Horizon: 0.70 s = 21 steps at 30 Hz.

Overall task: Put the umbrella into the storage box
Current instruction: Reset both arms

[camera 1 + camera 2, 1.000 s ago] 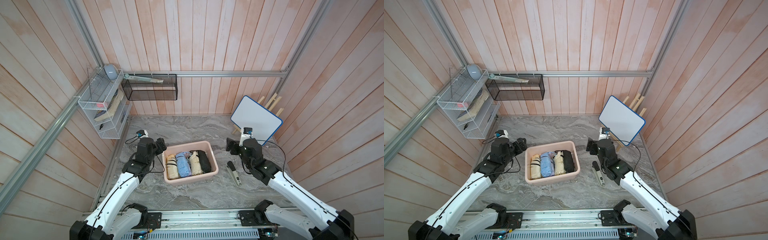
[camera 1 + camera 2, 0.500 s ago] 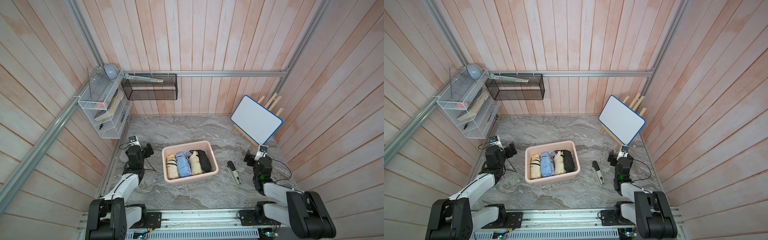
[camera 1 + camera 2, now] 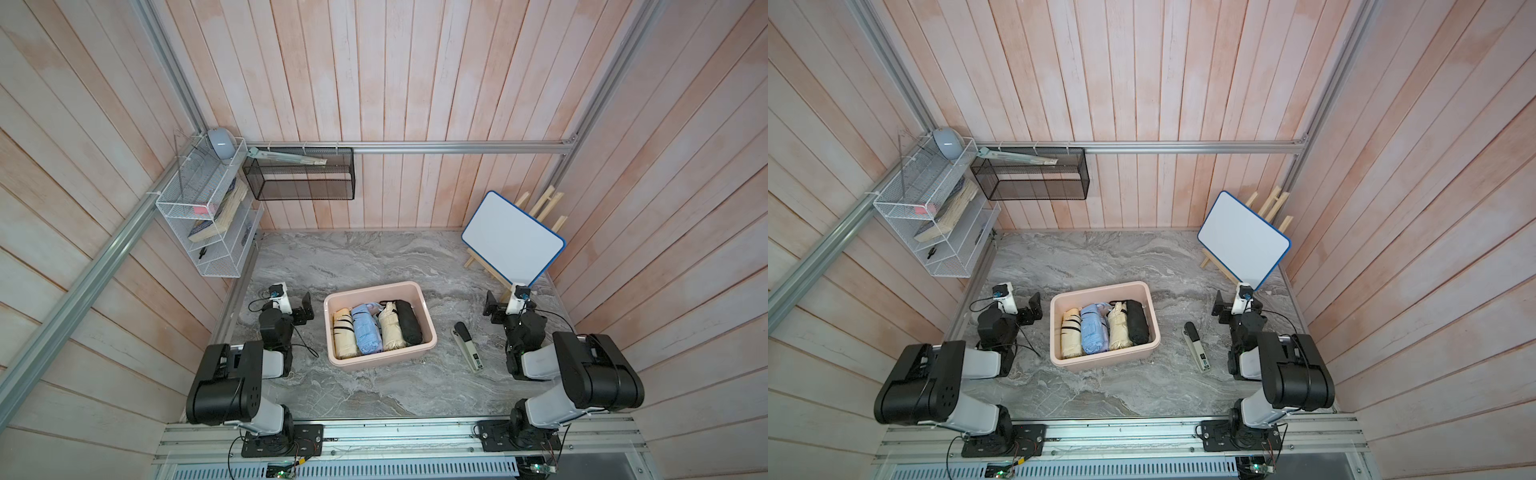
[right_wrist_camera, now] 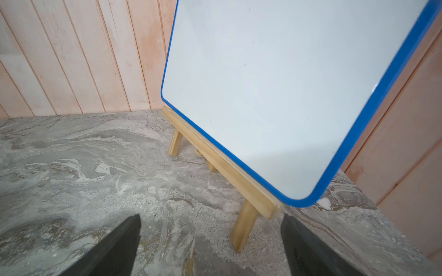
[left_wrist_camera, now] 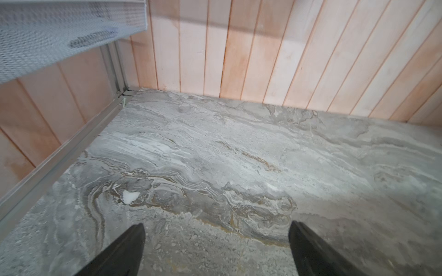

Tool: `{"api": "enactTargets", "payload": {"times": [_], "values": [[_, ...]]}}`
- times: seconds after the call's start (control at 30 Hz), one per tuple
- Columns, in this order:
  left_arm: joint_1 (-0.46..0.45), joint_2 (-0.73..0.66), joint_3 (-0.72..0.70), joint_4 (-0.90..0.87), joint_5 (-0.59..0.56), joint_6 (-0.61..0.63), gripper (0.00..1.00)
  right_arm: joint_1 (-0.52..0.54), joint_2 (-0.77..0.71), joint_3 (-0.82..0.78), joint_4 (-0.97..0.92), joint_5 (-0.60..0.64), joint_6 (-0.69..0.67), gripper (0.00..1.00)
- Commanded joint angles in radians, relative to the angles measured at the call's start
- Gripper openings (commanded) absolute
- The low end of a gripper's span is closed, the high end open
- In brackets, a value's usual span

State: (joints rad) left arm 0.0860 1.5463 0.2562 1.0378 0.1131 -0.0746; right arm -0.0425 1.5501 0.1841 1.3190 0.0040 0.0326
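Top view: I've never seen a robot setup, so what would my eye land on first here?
Probably the pale pink storage box in the middle of the marbled table, holding four folded umbrellas side by side: tan, light blue, cream and black. Then the blue-edged whiteboard on its wooden easel in the far right corner, and the left gripper and right gripper parked either side of the box, open and empty.
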Motion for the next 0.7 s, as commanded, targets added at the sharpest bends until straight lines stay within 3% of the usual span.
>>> {"api": "enactTargets", "payload": {"times": [0.0,0.03,0.1,0.17,0.67], "values": [[-0.006,0.006,0.024,0.102,0.044,0.049,1.0,-0.007,0.01,0.002,0.064,0.057,0.029,0.98],[-0.006,0.029,0.015,0.159,0.038,0.046,1.0,-0.005,0.005,-0.005,0.067,0.076,0.034,0.98],[-0.012,-0.001,0.029,0.086,0.028,0.051,1.0,-0.005,0.009,0.004,0.058,0.102,0.045,0.98],[-0.012,0.019,0.013,0.145,0.027,0.049,1.0,-0.002,0.007,0.011,0.046,0.095,0.039,0.98],[-0.025,0.015,0.025,0.12,0.014,0.058,1.0,0.009,0.009,0.017,0.037,0.105,0.026,0.98]]}}
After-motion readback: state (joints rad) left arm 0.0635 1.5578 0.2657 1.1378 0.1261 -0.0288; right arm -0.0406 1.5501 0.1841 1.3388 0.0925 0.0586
